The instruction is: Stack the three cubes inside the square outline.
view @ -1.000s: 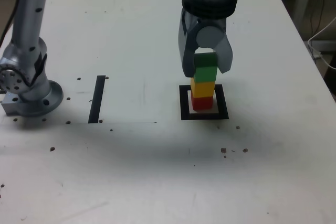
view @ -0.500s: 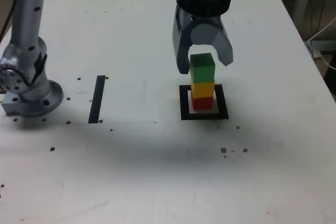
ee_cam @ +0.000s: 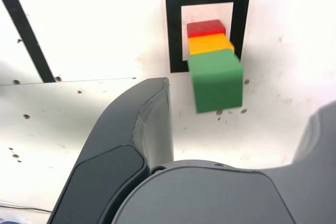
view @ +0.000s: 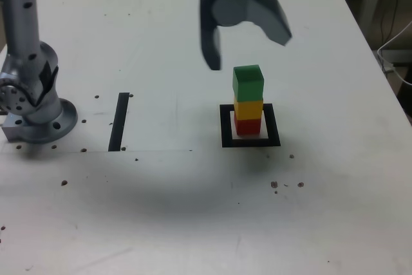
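Three stacked cubes (view: 248, 100); arm base (view: 35, 104) in exterior view only.

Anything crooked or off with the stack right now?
Slightly: the green cube sits a little twisted on the yellow cube and red cube. The stack stands upright inside the square outline.
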{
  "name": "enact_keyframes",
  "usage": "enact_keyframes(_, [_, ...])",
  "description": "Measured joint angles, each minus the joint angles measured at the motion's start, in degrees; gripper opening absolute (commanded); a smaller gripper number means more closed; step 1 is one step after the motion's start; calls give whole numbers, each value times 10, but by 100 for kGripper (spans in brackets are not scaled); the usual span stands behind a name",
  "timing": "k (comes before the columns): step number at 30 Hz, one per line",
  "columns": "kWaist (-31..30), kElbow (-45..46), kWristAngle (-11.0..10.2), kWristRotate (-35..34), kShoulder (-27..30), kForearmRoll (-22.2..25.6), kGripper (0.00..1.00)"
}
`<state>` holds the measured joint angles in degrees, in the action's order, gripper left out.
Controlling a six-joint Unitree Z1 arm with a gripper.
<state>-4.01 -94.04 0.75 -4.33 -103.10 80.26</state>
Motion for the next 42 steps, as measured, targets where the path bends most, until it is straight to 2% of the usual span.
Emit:
enact_keyframes(5, [0, 64, -10, 4, 48, -13, 99])
enact_keyframes(8, [4, 121, -29, 4, 90, -24, 99])
enact_keyframes(10, [8, 160, -35, 8, 111, -33, 100])
enact_keyframes(18, [18, 296, -37, 31, 131, -62, 100])
enact_keyframes(21, [19, 348, -37, 33, 132, -98, 100])
enact_keyframes(26, [19, 432, -38, 34, 134, -184, 100])
enact_keyframes(42, [19, 506, -68, 20, 203, -208, 99])
